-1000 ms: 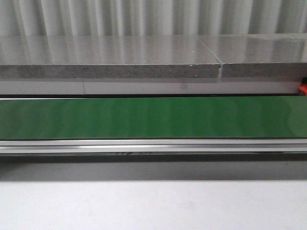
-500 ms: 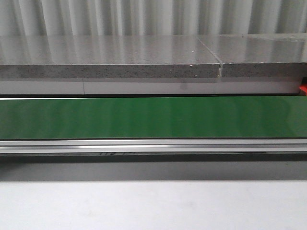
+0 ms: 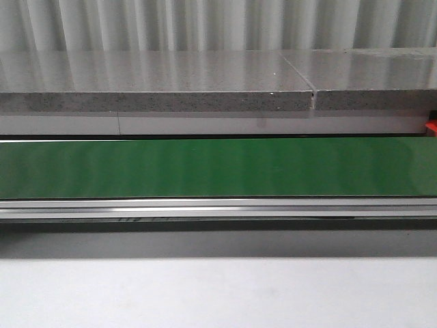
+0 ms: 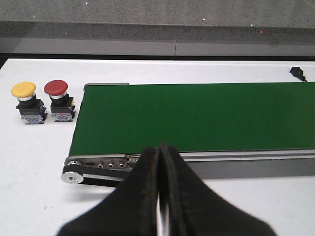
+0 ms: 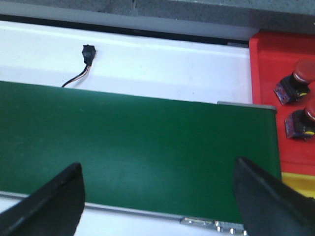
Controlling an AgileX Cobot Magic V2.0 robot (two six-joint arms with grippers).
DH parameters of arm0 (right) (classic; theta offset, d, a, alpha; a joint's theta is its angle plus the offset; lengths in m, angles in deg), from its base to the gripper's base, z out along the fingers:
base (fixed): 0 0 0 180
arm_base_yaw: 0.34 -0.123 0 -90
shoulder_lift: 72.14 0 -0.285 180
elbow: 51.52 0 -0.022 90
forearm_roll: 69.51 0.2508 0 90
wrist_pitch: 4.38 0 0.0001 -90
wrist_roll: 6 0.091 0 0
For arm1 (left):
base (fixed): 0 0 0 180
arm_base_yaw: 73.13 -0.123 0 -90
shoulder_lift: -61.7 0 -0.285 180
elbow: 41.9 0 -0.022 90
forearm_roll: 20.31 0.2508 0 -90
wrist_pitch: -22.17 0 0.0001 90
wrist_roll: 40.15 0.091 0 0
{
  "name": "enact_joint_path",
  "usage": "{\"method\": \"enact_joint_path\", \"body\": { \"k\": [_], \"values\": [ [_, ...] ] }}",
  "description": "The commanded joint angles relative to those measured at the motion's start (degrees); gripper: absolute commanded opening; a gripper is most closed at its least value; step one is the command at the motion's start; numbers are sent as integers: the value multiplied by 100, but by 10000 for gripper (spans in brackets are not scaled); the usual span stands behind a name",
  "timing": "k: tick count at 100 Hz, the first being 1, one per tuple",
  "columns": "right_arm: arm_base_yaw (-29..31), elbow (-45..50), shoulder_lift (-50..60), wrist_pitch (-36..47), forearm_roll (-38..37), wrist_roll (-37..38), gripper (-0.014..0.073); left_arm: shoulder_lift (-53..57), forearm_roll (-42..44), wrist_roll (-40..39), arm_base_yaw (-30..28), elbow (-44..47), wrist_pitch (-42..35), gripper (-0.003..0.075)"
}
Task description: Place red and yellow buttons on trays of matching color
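Observation:
A yellow button and a red button stand side by side on the white table, just off the end of the green conveyor belt. My left gripper is shut and empty, on the near side of the belt and apart from both buttons. My right gripper is open and empty over the belt's other end. Beside that end lies the red tray, with two red buttons on it. A corner of the yellow tray shows beside it. Neither gripper shows in the front view.
The belt spans the front view, with a metal rail along its near side and a grey stone ledge behind. A sliver of the red tray shows at the right edge. A small black connector on a wire lies behind the belt.
A dark marking under the belt's near rail has slid to the left in the front view. Nothing else there has changed.

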Motion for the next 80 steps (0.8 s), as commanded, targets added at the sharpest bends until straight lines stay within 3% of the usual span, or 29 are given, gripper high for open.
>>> {"method": "enact_joint_path", "body": {
  "k": [1, 11, 36, 80],
  "values": [
    [-5, 150, 469, 309, 16, -54, 577, -77, -81, -18, 46, -147, -386, -21],
    [-5, 401, 831, 289, 16, -54, 442, -77, -81, -18, 46, -147, -386, -21],
    [-5, 590, 1301, 272, 16, -54, -88, -77, -81, -18, 46, -147, -386, -21],
    [-5, 590, 1296, 230, 23, -49, -92, -77, -68, -18, 46, -147, -386, -21]
  ]
}}
